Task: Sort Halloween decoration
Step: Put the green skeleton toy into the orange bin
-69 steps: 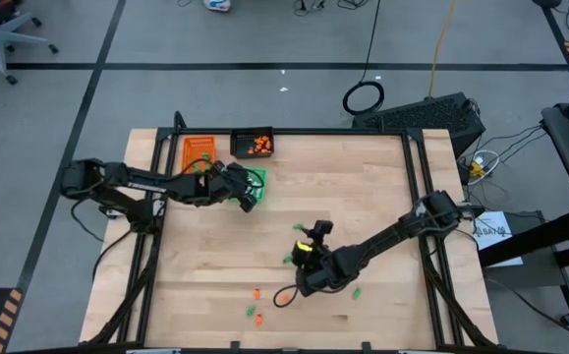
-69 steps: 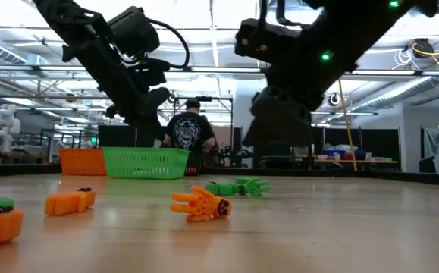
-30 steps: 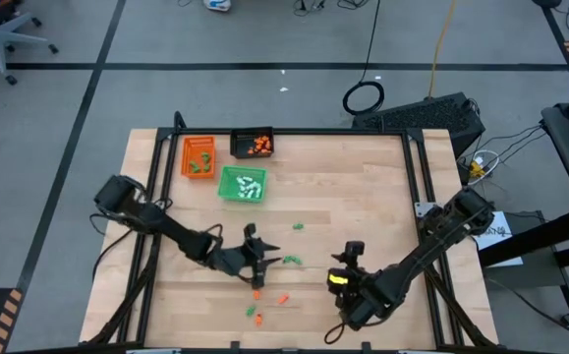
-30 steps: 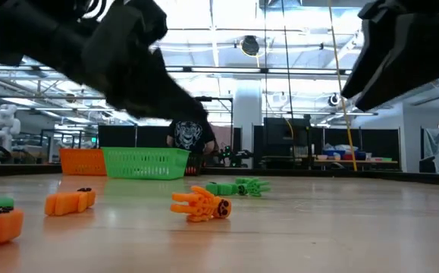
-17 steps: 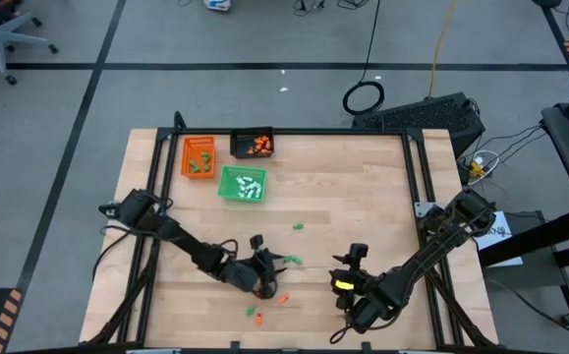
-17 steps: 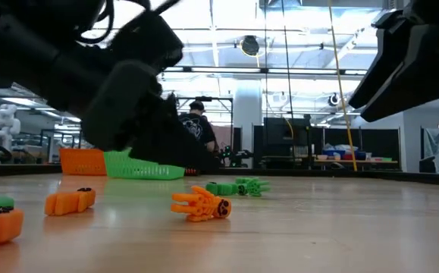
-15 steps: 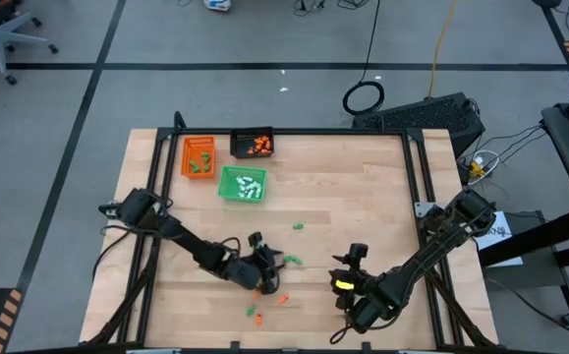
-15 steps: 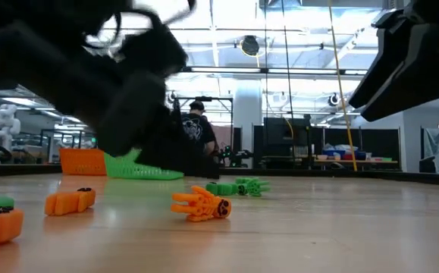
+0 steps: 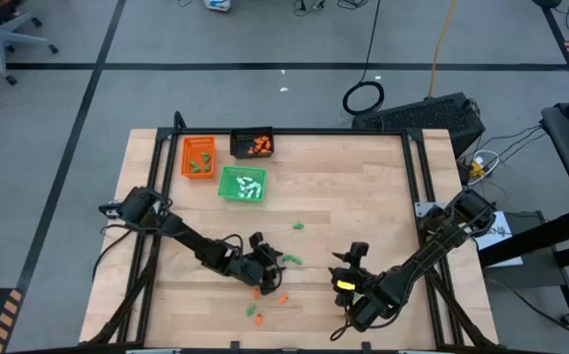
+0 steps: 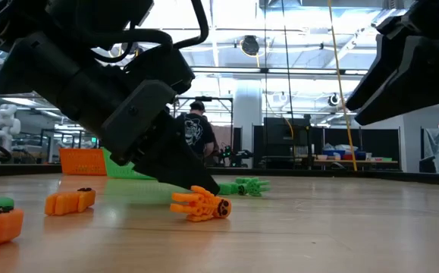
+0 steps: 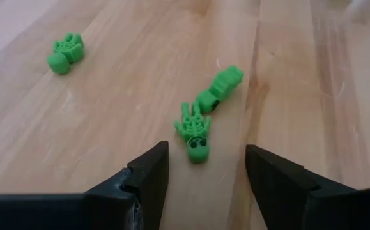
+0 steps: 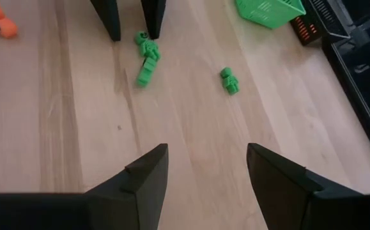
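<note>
Wooden table (image 9: 363, 187) now has my left gripper (image 11: 205, 167) down low well away from the green tray (image 9: 227, 193), fingers spread wide with a little green piece (image 11: 195, 133) just ahead, ready to grab

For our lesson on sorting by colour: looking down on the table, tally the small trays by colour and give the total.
orange tray: 1
black tray: 1
green tray: 1
Total: 3 trays
</note>
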{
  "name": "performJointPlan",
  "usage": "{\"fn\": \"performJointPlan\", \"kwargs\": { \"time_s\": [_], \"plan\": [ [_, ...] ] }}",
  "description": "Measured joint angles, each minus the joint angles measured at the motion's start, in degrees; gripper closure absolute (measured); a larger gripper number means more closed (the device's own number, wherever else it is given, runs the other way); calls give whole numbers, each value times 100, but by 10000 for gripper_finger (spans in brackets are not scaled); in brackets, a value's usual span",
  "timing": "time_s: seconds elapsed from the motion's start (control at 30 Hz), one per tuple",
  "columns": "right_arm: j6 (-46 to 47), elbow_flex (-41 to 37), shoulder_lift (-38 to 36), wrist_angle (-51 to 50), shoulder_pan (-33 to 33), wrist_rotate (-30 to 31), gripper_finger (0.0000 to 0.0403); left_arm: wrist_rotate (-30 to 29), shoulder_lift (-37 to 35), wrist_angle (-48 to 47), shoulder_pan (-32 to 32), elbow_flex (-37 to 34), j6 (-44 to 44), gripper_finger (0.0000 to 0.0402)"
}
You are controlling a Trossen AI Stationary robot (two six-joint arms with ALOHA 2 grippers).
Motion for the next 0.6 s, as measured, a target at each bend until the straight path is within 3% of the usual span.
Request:
{"fn": "performJointPlan", "kwargs": {
  "time_s": [0.27, 0.6],
  "plan": [
    [-44, 0, 0, 101, -1, 135, 206, 161, 47, 62, 190, 0, 82, 216],
    [22, 0, 2, 140, -1, 152, 206, 281, 52, -74, 267, 7, 535, 372]
  ]
}}
